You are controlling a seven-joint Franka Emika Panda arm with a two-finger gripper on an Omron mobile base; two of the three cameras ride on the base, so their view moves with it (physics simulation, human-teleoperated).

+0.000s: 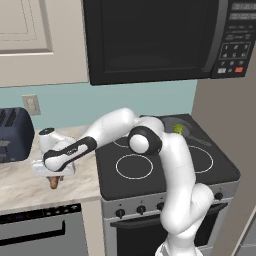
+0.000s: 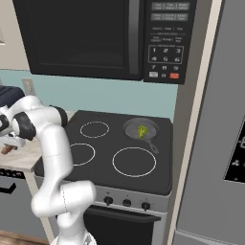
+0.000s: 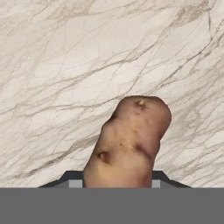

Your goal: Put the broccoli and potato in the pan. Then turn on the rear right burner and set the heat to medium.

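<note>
Marbled pale stone forms the bench [image 1: 20, 182] to the left of a black glass stove [image 1: 165, 172], with a dark toaster [image 1: 15, 134] at the bench's far left and a black microwave [image 1: 155, 37] hung above the stove. On the stove's rear right burner sits the pan [image 2: 140, 128], its thin handle pointing toward the stove's front; the broccoli [image 2: 142, 130] already lies inside it, near the middle. The white arm reaches away from the stove, out over the bench, where the claw [image 1: 54, 176] points downward with the potato [image 3: 127, 142] between its fingertips. In the hand view the potato rises from between the two dark tips, which press against its sides, so the claw appears clenched on it; whether the potato's lower end touches the bench or hangs just above it cannot be told. Judged from this layout, the first of the two vegetables is placed. The potato remains to be carried across to the pan. A row of knobs [image 1: 141, 209] lines the stove's front; which knob serves that burner, and at what setting, is not legible.
</note>
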